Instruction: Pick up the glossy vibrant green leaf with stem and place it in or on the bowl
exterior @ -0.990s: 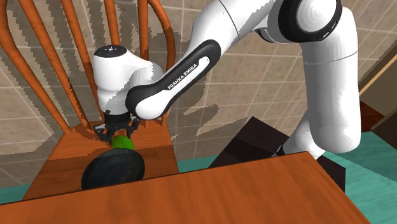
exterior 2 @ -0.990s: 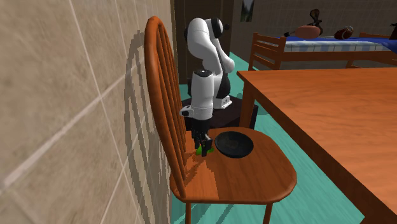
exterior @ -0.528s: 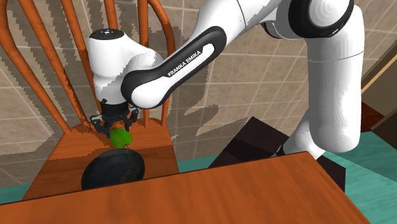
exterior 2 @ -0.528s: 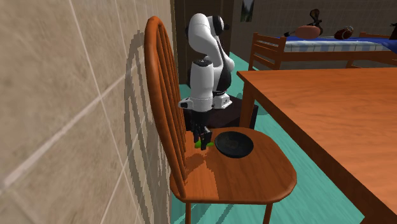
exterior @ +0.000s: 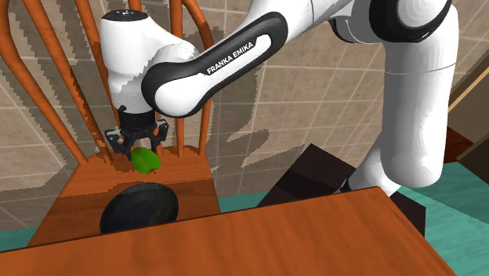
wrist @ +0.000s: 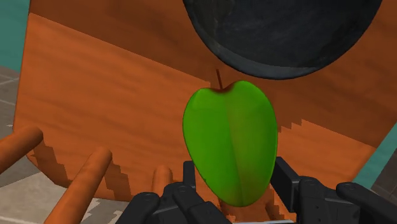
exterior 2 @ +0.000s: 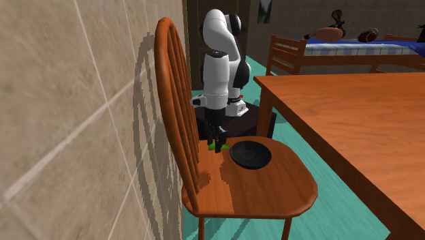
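The wooden table (exterior: 298, 235) lies at the near right of the shoulder view. Left of it stands the spindle-back chair (exterior: 78, 184), and my white arm (exterior: 235, 63) reaches over its seat. The black bowl (exterior: 139, 208) sits on the near part of the seat. The green leaf (exterior: 146, 161) hangs above the seat, just beyond the bowl, toward the spindles. My claw (exterior: 141, 147) pinches it from both sides, stem pointing at the bowl.

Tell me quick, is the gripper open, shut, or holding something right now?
Gripper: shut on the leaf, which is not yet in the bowl.
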